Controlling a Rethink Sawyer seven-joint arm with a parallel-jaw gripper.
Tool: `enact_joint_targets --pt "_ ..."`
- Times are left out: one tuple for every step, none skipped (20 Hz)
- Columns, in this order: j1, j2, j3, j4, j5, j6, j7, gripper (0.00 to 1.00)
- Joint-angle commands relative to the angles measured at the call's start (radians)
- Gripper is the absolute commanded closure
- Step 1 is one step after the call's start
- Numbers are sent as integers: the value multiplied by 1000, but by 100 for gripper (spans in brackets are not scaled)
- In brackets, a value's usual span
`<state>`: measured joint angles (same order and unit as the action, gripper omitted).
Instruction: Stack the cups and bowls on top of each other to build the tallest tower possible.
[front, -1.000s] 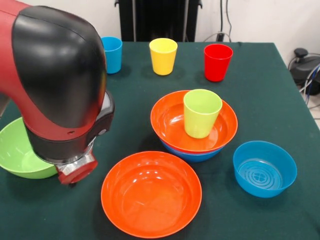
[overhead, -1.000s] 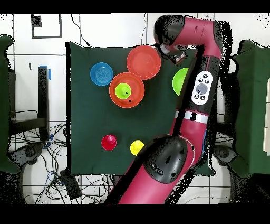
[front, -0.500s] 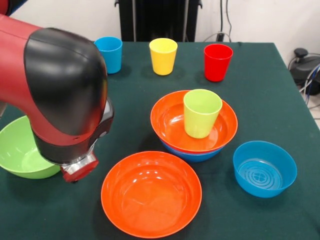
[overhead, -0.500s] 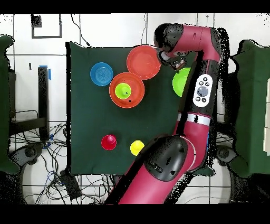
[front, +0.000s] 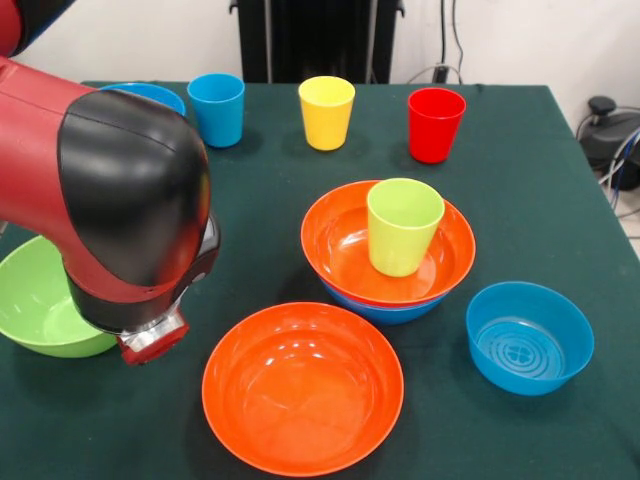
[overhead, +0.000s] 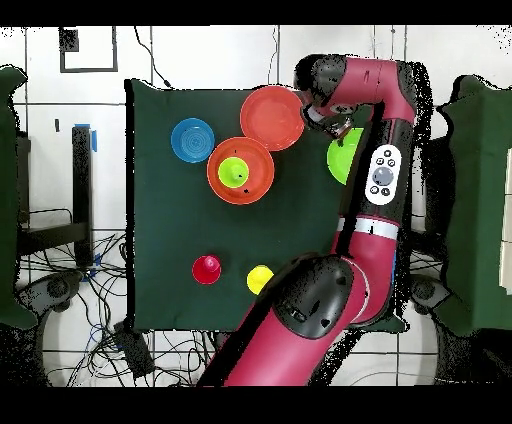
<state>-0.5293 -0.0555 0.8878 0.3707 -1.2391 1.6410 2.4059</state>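
On the dark green surface (front: 520, 170) the tower (front: 388, 255) stands near the middle: a lime green cup (front: 403, 226), mouth up and axis vertical, inside an orange bowl (front: 345, 240) nested in a blue bowl (front: 385, 308). Blue (front: 217, 108), yellow (front: 326, 111) and red (front: 435, 123) cups stand upright in a row. The claw (front: 150, 340) hangs beside the green bowl (front: 35, 300); whether it is wide or narrow cannot be told. Compared with a second ago, the arm (overhead: 385, 180) has shifted, uncovering another blue bowl's rim (front: 145, 92).
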Motion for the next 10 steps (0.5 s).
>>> enact_joint_targets --pt "25 34 -64 23 -33 -95 -81 0" --pt "26 35 -66 23 -31 -95 -79 0" --pt "27 36 -72 25 -30 -102 -77 0" --pt "28 37 -74 24 -29 -103 -76 0" --pt "29 41 -76 21 -31 -107 -75 0" --pt "30 42 -77 20 -30 -109 -74 0" --pt "30 44 -78 18 -30 -112 -76 0" --pt "30 46 -79 16 -30 -115 -78 0" --pt "29 48 -81 14 -30 -118 -78 0" --pt "29 48 -82 14 -30 -120 -79 0"
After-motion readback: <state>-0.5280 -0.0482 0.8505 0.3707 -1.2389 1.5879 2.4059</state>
